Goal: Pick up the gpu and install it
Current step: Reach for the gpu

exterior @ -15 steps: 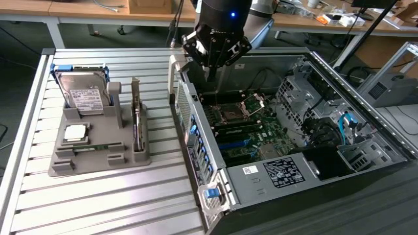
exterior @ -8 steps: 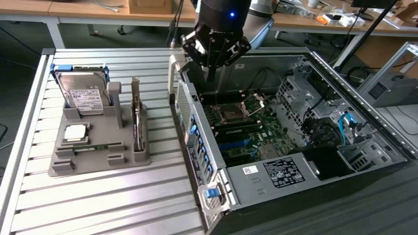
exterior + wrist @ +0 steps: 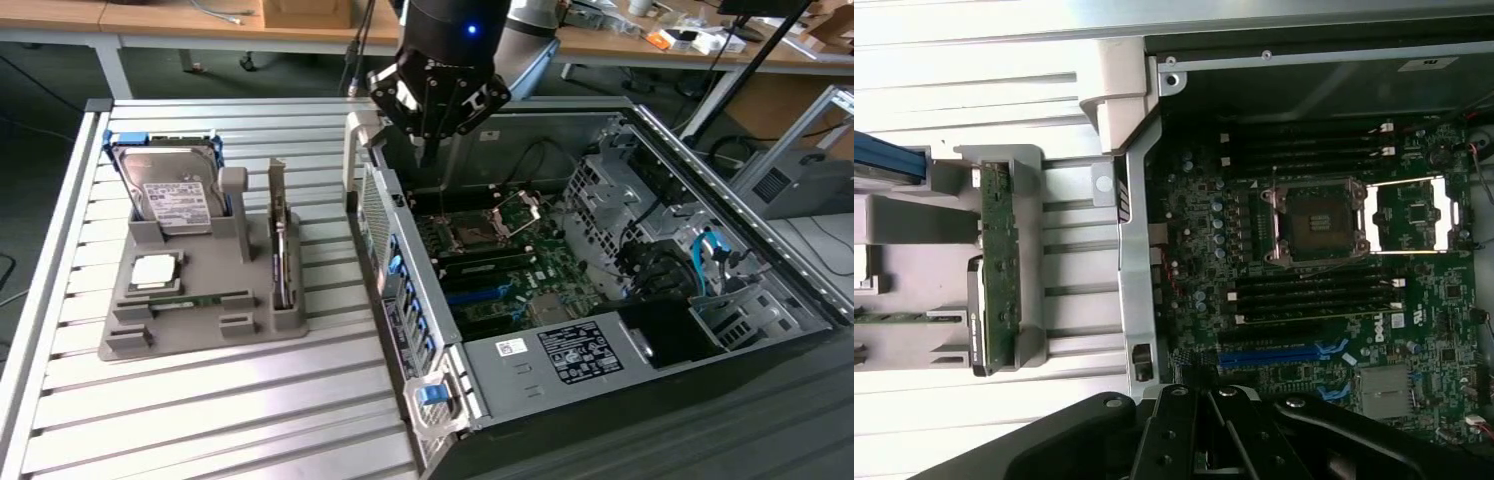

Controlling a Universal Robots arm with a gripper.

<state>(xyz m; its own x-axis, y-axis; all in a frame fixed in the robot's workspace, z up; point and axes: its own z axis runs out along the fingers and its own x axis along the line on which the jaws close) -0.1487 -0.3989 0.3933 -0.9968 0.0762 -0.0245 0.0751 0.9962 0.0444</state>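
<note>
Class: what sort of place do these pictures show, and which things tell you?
Probably a robotics lab for computer assembly: a gripper hangs over an open computer case, the gpu and a hard drive stand in a grey holder, with workbenches behind.

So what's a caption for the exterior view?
Gripper hovers over the open computer case; the gpu stands edge-on in the gray holder.
</note>
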